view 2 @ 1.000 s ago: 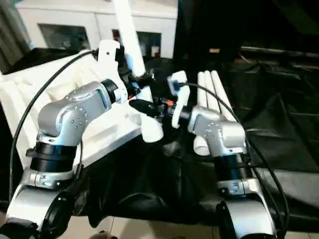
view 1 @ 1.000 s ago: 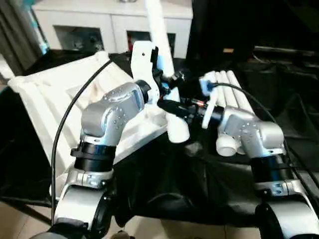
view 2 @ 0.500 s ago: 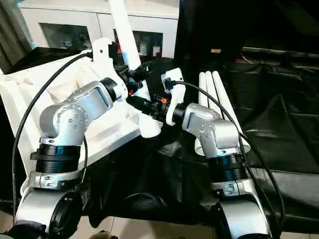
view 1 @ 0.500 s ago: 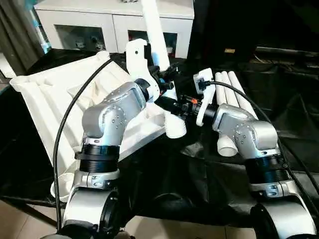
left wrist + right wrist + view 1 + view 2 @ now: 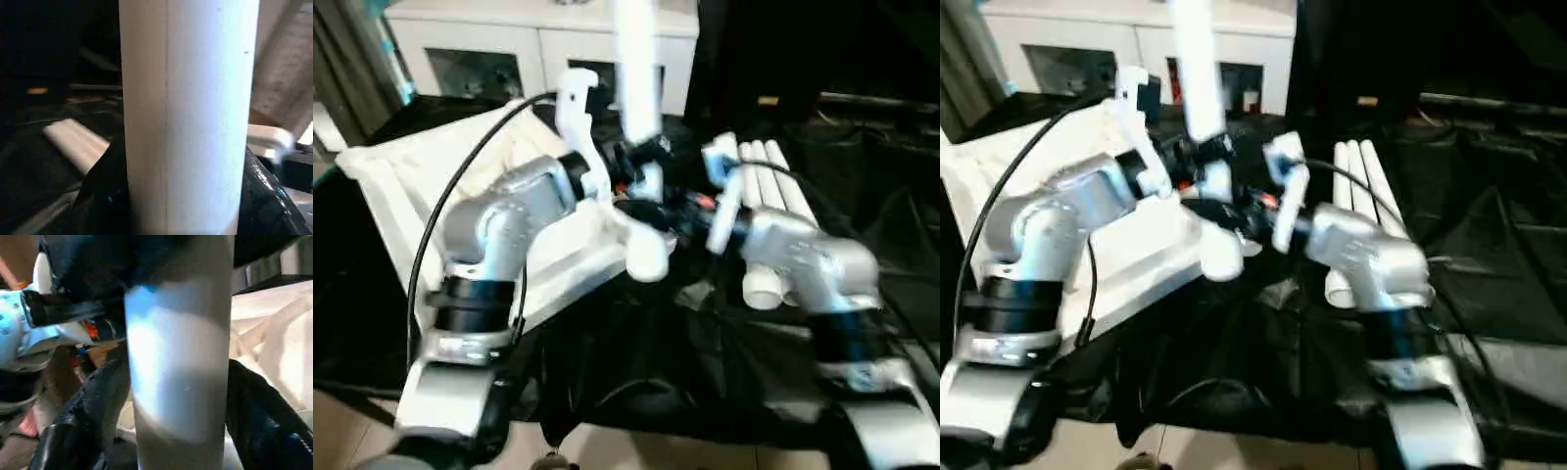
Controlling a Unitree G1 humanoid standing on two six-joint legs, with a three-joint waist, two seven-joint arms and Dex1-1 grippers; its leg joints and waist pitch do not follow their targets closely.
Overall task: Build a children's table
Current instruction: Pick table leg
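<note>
A white table leg (image 5: 636, 78) stands nearly upright over the middle of the work, its round lower end (image 5: 646, 257) near the tabletop's corner. My left gripper (image 5: 631, 174) is shut on the leg (image 5: 188, 117), with black fingers (image 5: 105, 196) pressed on both sides. My right gripper (image 5: 658, 211) is just below it and open, its fingers (image 5: 88, 411) flanking the leg (image 5: 178, 382). The white tabletop (image 5: 411, 186) lies tilted on the left with its ribbed underside up. Three more white legs (image 5: 773, 186) lie side by side on the right.
A black cloth (image 5: 685, 362) covers the work surface. A white glass-door cabinet (image 5: 509, 44) stands behind it. Black cables run from both wrists over the silver forearms. Dark furniture fills the back right.
The leg has swung from leaning to nearly upright. My left gripper closed on it, and my right gripper's jaws have widened around it. The head camera has also shifted.
</note>
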